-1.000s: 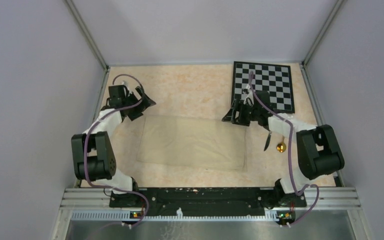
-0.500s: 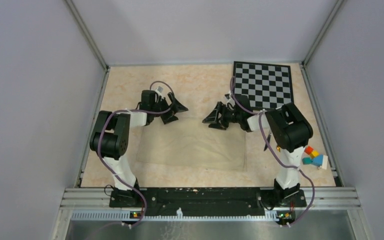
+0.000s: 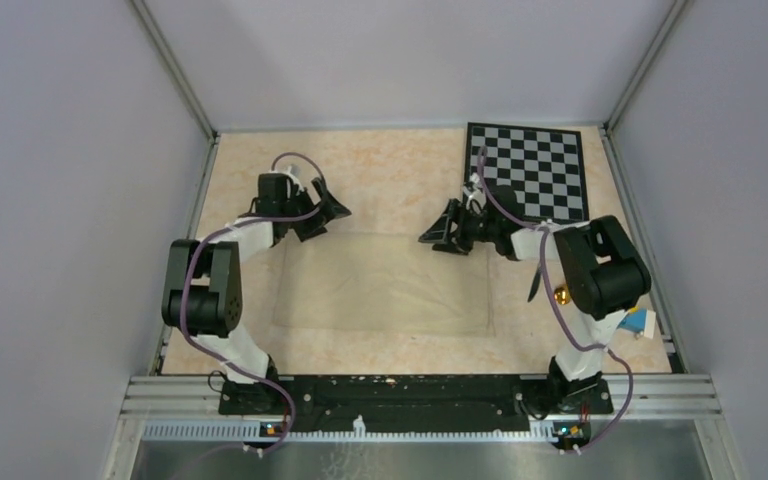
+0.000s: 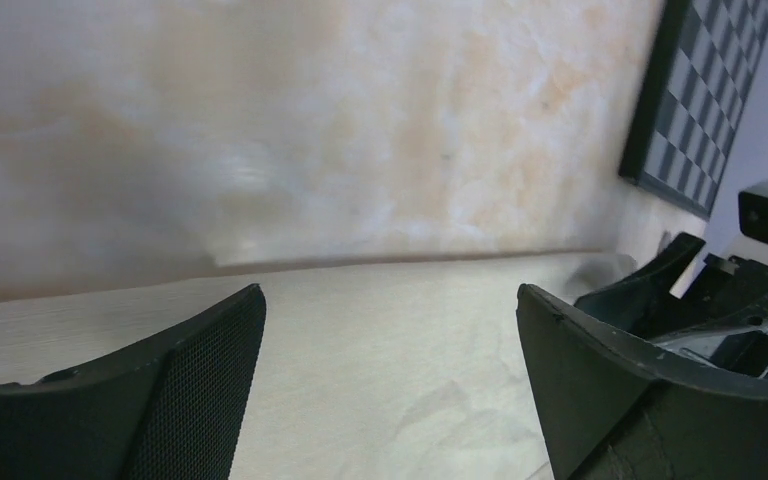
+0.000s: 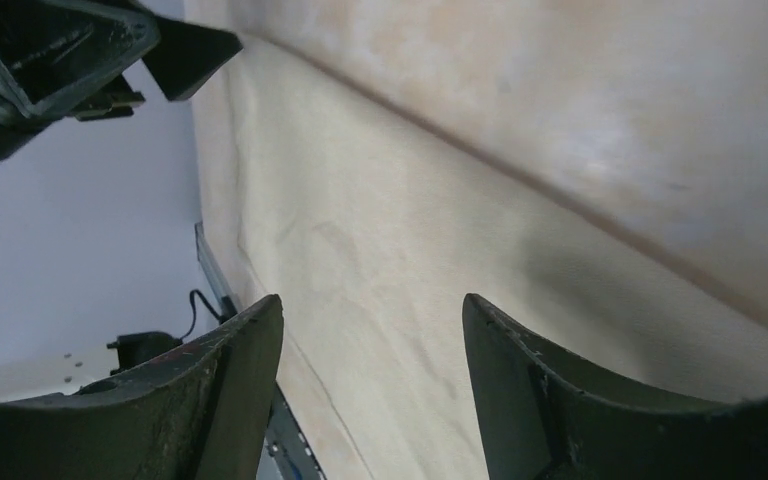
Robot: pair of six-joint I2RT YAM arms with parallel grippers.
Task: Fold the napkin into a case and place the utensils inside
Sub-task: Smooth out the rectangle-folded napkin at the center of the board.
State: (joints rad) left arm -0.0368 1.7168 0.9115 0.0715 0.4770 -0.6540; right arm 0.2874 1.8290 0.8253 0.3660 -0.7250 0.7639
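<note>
The beige napkin (image 3: 385,285) lies flat as a wide rectangle in the middle of the table. My left gripper (image 3: 326,218) hovers open over its far left corner, cloth below the fingers (image 4: 390,295). Over the far right edge my right gripper (image 3: 436,228) is open too, and empty, above the napkin (image 5: 371,300). The two grippers face each other. Right of the napkin lie the utensils: the knife (image 3: 533,283) and the spoon's gold bowl (image 3: 561,295), both partly hidden by the right arm.
A black-and-white checkered board (image 3: 528,170) lies at the far right. Small coloured blocks (image 3: 637,320) peek out behind the right arm's elbow near the right wall. Metal frame rails line the table's sides and near edge.
Both grippers swung inward along the napkin's far edge, then drew back apart a little. The right elbow moved over the utensils. The napkin has not moved.
</note>
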